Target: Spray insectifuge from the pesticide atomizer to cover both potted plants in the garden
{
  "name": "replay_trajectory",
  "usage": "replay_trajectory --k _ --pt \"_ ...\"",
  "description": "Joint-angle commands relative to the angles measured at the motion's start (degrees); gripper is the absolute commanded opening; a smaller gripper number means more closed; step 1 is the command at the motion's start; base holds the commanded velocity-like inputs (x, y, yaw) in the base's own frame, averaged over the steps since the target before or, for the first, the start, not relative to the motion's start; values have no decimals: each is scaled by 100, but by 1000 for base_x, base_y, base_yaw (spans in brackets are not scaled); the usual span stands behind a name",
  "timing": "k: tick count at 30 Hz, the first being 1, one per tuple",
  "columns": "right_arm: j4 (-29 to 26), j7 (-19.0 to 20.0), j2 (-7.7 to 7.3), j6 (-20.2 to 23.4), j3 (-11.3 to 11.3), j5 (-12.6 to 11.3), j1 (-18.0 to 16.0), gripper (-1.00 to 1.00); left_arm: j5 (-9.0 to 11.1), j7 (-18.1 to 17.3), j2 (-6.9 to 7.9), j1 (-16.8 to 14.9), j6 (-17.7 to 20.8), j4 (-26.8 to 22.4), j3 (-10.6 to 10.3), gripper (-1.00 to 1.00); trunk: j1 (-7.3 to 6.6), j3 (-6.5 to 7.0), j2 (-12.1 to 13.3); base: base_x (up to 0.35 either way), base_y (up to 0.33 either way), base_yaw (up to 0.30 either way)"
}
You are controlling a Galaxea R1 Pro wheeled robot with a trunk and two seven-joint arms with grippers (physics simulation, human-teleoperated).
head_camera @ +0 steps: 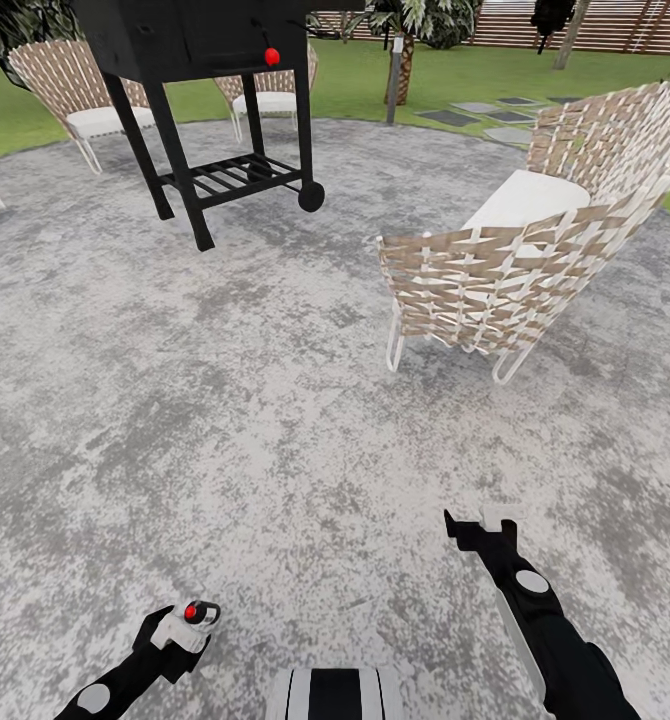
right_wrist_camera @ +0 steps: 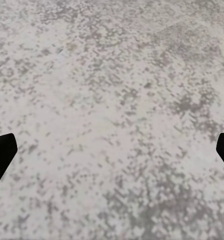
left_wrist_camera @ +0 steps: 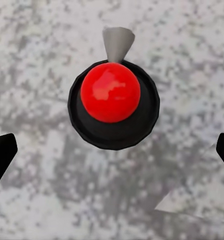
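Observation:
The pesticide atomizer (head_camera: 191, 612) stands on the grey paved patio (head_camera: 275, 420) near my base, at the lower left of the head view. Its round red top (left_wrist_camera: 110, 92) sits on a black body, with a pale grey nozzle (left_wrist_camera: 118, 42) pointing away. My left gripper (head_camera: 185, 625) hangs straight above it, open, with one black fingertip (left_wrist_camera: 1, 155) out wide on each side and apart from the bottle. My right gripper (head_camera: 478, 522) is open over bare paving (right_wrist_camera: 112, 100), holding nothing. The potted plants are out of view.
A black grill (head_camera: 195, 40) with a red knob (head_camera: 271, 56) stands ahead on the patio. A woven chair (head_camera: 535, 260) is at the right, and two more (head_camera: 75, 90) (head_camera: 270, 95) are behind the grill. Lawn (head_camera: 455, 70), stepping stones (head_camera: 475, 112) and a wooden fence (head_camera: 615, 30) lie beyond.

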Motion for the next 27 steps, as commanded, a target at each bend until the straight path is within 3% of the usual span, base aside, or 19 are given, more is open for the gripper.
replay_trajectory --k 1,27 --pt "-9 -2 -2 33 0 5 0 100 -12 14 6 -3 -20 1 -29 100 -1 -4 -1 9 0 0" --pt "-13 -2 -4 36 0 5 -3 100 -7 14 -1 -3 -25 0 -29 100 -1 -4 -1 16 6 0"
